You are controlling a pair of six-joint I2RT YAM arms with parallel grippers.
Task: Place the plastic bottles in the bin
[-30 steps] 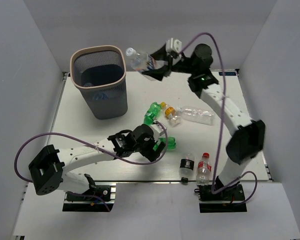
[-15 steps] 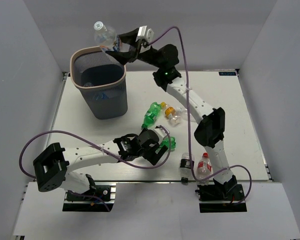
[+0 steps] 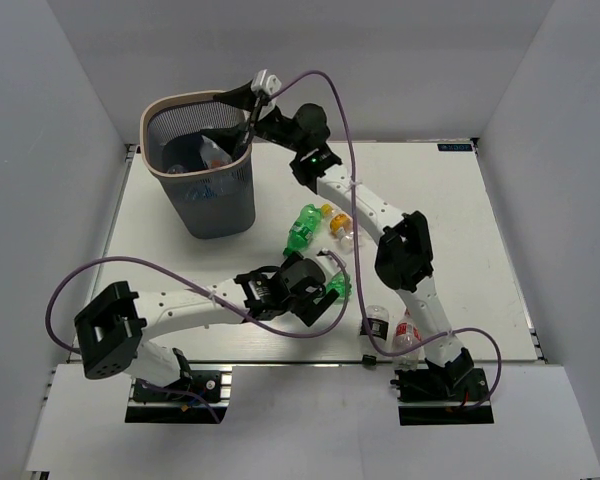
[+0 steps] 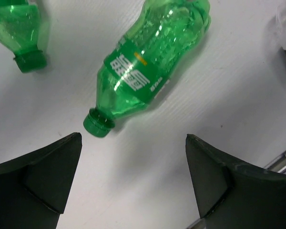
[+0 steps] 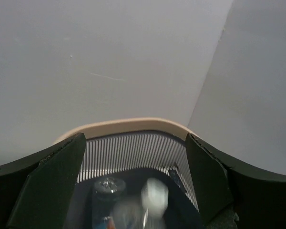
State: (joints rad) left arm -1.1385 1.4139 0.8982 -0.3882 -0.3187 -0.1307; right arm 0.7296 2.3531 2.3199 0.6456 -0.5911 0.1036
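The bin [image 3: 215,205] stands at the back left, dark grey with a beige rim [image 5: 128,125]. My right gripper [image 3: 222,115] hangs open over its mouth [image 5: 133,176]. A clear bottle [image 3: 215,150] with a white cap is loose inside the bin, blurred in the right wrist view [image 5: 152,200], beside another bottle [image 5: 105,188]. My left gripper [image 3: 327,290] is open and empty [image 4: 133,176], just short of the cap of a green bottle [image 4: 148,67] lying on the table [image 3: 340,287]. A second green bottle [image 3: 302,225] lies further back [image 4: 19,33].
An orange-capped bottle [image 3: 333,217] and a clear bottle [image 3: 350,238] lie mid-table by the right arm. A black-label bottle [image 3: 375,325] and a red-label bottle [image 3: 408,335] sit near the front edge. White walls enclose the table [image 3: 460,230].
My right arm swung left from beside the bin to over it and let go of the clear bottle, which is now in the bin. My left gripper barely moved.
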